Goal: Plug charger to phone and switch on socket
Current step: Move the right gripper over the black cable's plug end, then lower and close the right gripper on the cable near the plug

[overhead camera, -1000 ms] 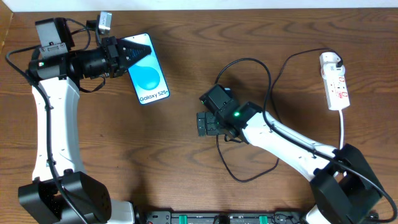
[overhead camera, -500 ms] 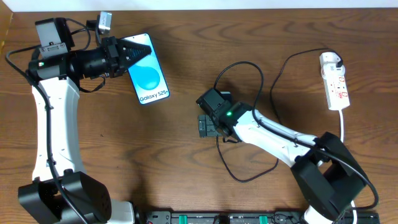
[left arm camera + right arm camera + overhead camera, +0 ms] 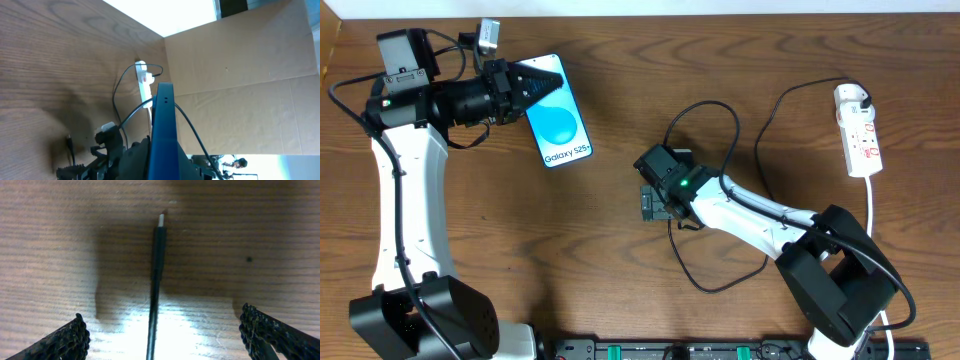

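the right gripper (image 3: 165, 328) hovers low with jaws spread wide, holding nothing; the thin black charger cable (image 3: 155, 285), ending in a small plug tip, lies between them on the brown wooden bench (image 3: 45, 235). the left gripper (image 3: 534, 88) has its jaws closed on the top end of the slim blue-screened smartphone (image 3: 561, 128). the narrow white power strip (image 3: 860, 135) lies at the bench's far right.

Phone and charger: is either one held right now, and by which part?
The left hand grips the phone by its top end. The charger lies free on the table between the open fingers of the right hand.
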You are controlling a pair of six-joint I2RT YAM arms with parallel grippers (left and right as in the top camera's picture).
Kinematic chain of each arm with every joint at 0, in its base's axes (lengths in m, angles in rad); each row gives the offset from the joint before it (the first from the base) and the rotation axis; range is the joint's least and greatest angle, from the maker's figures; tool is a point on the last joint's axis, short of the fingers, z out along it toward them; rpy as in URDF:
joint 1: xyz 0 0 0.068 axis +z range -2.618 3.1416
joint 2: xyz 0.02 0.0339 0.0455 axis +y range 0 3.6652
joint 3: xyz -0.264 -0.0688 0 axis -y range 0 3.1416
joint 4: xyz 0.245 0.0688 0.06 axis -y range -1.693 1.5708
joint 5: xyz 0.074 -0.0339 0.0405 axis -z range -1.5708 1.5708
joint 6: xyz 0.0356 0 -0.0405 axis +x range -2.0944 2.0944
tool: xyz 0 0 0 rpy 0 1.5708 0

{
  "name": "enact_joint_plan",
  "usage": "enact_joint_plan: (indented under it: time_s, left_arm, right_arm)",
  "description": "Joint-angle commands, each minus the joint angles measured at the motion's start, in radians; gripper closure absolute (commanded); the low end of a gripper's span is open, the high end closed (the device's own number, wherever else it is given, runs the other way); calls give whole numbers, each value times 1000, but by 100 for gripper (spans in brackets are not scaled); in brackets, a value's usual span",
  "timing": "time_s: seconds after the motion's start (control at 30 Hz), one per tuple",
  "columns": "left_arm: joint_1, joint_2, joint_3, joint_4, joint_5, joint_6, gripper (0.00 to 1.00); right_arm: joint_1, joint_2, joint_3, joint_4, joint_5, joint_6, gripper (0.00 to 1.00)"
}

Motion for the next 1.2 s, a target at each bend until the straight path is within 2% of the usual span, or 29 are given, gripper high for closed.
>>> enact_joint_plan:
  time_s: [0.0,0.83,1.07,1.17]
  left_arm:
    - [3,-22,3,0,21,13,93]
    - [3,-22,3,0,21,13,93]
    - [3,-22,3,0,21,13,92]
    - [3,-22,3,0,21,13,93]
  right_arm:
    - [10,10,18,9,54,32,2]
    - [5,86,14,64,42,48,1]
    - [4,86,14,82,54,47,5]
    - [4,87,14,95,65,48,11]
